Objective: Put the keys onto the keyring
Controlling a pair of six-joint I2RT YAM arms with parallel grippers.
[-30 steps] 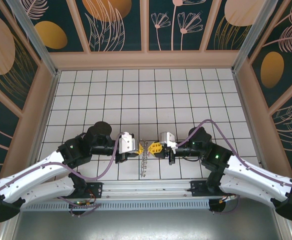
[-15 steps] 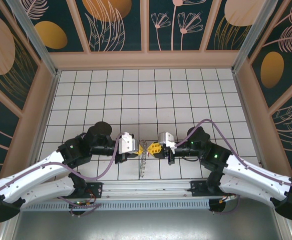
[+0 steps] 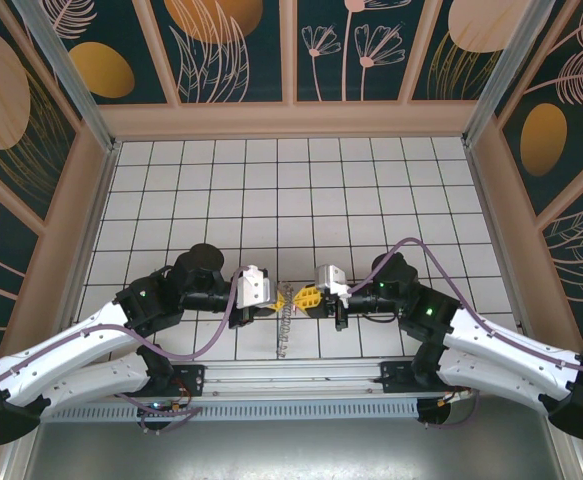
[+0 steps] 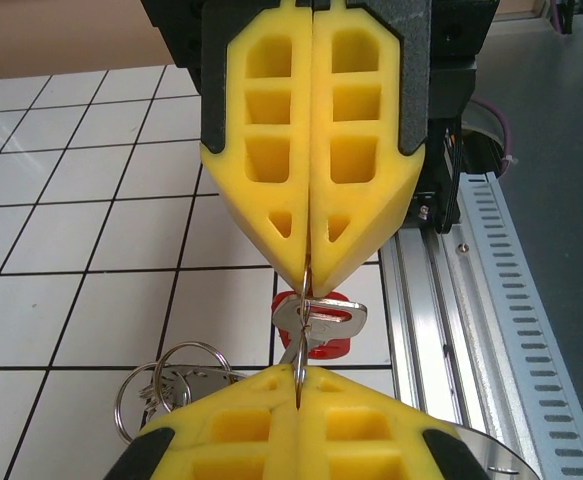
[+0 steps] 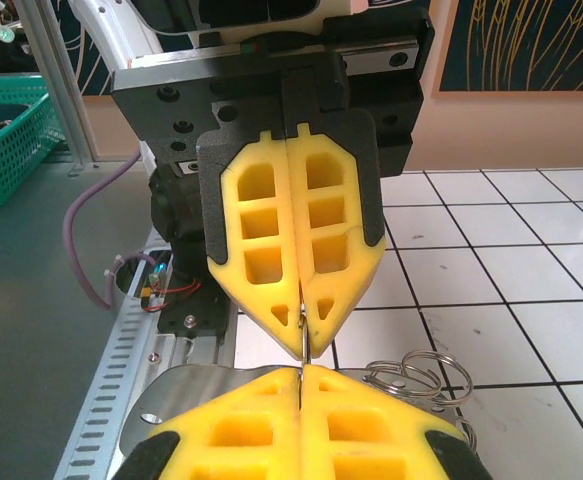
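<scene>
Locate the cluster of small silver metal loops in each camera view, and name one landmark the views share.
Top external: small silver metal loops trail nearward beneath the gap between left gripper and right gripper.
Left wrist: the loops, lower left.
Right wrist: the loops, lower right.
Landmark: thin grey metal wire hoop pinched by both grippers.

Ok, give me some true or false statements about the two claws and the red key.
1. The left claw and right claw meet tip to tip, both shut on the keyring wire. True.
2. The red key lies on the tiles far from the claws. False: it sits right at the wire between the tips.
3. Silver loops bunch beside the left claw. True.
4. The right claw is wide open. False: it is shut.
</scene>
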